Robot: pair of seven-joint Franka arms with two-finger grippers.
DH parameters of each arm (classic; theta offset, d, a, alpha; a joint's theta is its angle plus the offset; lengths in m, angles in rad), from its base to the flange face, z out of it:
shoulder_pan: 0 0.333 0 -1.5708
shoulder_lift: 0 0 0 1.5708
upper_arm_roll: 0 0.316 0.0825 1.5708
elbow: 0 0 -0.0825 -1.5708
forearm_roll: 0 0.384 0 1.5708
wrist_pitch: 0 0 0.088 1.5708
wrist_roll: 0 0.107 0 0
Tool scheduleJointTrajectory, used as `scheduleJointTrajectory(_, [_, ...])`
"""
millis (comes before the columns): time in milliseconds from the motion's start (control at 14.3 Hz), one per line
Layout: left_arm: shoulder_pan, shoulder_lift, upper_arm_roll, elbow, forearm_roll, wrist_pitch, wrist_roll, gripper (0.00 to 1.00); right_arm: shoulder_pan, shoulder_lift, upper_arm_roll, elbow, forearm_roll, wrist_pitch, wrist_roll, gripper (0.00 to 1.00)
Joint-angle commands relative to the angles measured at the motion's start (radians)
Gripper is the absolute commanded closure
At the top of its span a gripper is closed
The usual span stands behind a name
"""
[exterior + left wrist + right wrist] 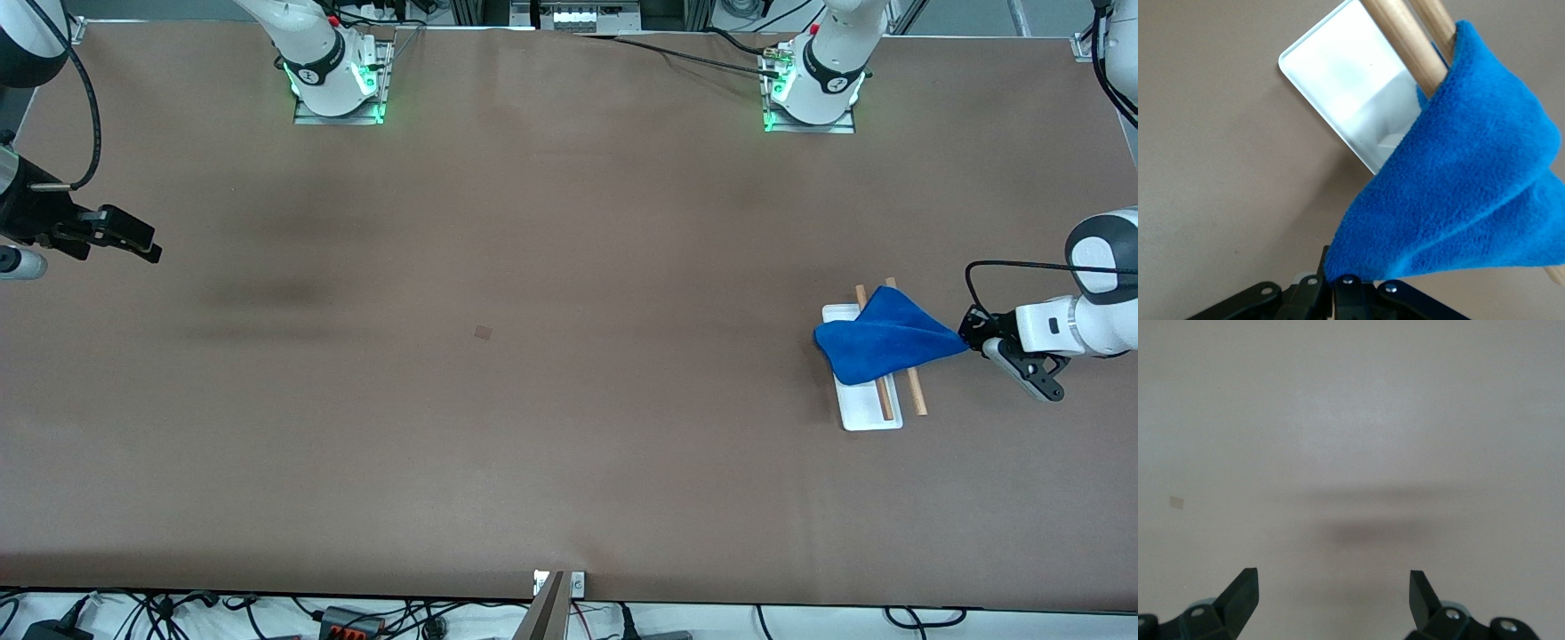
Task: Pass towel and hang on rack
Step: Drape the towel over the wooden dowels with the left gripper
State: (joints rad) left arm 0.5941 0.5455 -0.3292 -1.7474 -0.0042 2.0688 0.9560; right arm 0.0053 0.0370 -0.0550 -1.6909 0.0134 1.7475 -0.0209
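A: While left pincer (pixel 969 342) is clamped on a corner of the blue towel (pixel 880 342), where does the towel sit?
B: Draped over the rack's (pixel 867 413) two wooden rods (pixel 1405 47), at the left arm's end of the surface (pixel 533 400). Corner pulled out toward the pincer, above the surface.
A: Right side?
B: Right pincer (pixel 147 244) waits over the right arm's end of the surface, fingers (pixel 1241 590) spread wide, nothing held.

You see white arm shells with black joints, green-lit bases at the frame's top, black cables, and black claws (pixel 965 342) with silver screws.
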Motion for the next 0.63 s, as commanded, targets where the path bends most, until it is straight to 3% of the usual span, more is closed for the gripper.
scheduleJointTrajectory(0, [0.009,0.025,-0.013,0.026,0.020,0.005,0.023,0.92,-0.004,-0.008,0.014,0.004,-0.020,-0.011,-0.008,0.00])
scheduleJointTrajectory(70, [0.009,0.025,-0.011,0.026,0.020,0.005,0.023,0.75,-0.004,-0.008,0.014,0.002,-0.020,-0.013,-0.010,0.00])
scheduleJointTrajectory(210, [0.009,0.043,-0.013,0.029,0.020,0.005,0.026,0.02,-0.004,-0.008,0.015,0.002,-0.020,-0.014,-0.017,0.00])
scheduleJointTrajectory(559, [0.024,0.048,-0.013,0.064,0.018,-0.010,0.087,0.00,-0.008,-0.006,0.018,0.000,-0.018,-0.014,-0.016,0.00])
